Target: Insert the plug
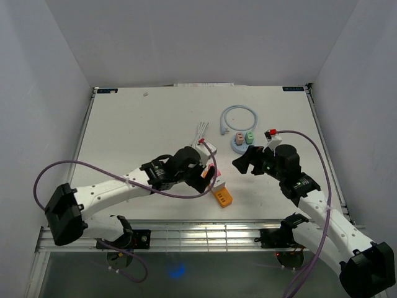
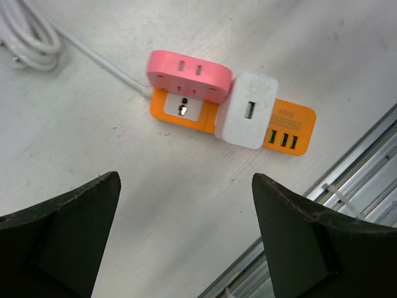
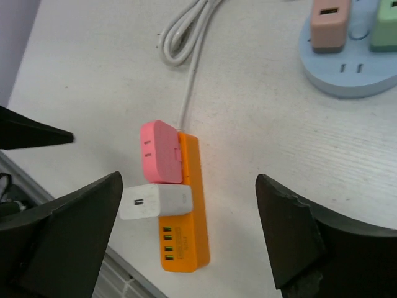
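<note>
The orange power strip [image 3: 193, 167] lies near the front edge of the table [image 1: 155, 118]. A pink adapter [image 2: 189, 76] and a white USB charger [image 2: 248, 110] are seated in it (just beside each other). The left gripper [image 2: 186, 180] hovers over them, fingers spread and empty. The right gripper [image 3: 189, 180] likewise gapes wide, holding nothing.

White table [image 1: 136, 124]: orange power strip [image 1: 222, 196], coiled white cord [image 1: 201, 130], round blue outlet hub [image 1: 240, 149].
</note>
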Robot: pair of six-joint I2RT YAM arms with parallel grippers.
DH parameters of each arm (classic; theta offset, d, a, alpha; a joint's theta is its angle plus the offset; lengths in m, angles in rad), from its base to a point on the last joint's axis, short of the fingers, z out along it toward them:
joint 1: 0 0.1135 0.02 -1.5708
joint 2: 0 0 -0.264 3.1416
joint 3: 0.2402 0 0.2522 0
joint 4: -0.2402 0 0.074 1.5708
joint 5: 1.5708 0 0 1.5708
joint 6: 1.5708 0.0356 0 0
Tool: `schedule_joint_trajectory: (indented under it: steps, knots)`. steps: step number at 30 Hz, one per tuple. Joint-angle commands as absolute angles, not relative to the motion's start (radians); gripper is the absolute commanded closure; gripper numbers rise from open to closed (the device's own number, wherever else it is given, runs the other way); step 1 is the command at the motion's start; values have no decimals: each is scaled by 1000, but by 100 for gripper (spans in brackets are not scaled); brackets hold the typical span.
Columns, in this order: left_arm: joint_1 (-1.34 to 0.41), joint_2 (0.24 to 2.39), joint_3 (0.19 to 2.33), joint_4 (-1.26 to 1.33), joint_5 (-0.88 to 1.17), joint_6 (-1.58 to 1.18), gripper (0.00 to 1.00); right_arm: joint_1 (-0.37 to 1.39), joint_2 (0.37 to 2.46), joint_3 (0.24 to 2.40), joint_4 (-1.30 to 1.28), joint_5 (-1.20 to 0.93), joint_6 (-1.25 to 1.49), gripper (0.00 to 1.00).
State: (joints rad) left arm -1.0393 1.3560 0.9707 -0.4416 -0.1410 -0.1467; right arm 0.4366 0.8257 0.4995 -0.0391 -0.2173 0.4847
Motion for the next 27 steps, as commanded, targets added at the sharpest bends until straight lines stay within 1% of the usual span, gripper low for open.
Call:
schedule_joint_trajectory:
  steps: [1,2,3,4,6,10,11,16,18,20,23,27]
  knots:
    - [-938,1188,893,-344,-181,-273,2,428,763,549,-112,-75,374,10]
    - [-898,1157,872,-327,-148,-294,2,428,756,557,-123,-27,361,11]
    - [-815,1102,829,-313,-115,-319,2,428,747,563,-133,-6,348,11]
    - [-781,1076,809,-284,-82,-363,2,426,733,566,-152,27,327,11]
    - [-729,1025,751,-261,-100,-403,2,426,713,571,-167,118,325,11]
    - [-715,881,651,-198,-251,-521,2,426,609,526,-169,230,319,11]
    - [-715,817,629,-186,-305,-561,2,426,591,516,-167,264,319,11]
    - [-710,612,476,-103,-446,-626,2,425,457,398,-131,374,325,11]
    - [-710,510,376,-80,-514,-644,2,426,418,355,-107,428,353,11]
    - [-709,421,280,-57,-549,-641,2,425,394,348,-103,422,344,11]
    - [-710,362,194,-19,-551,-611,2,425,368,331,-95,440,350,11]
    - [-710,333,189,21,-488,-563,2,425,368,328,-95,440,353,11]
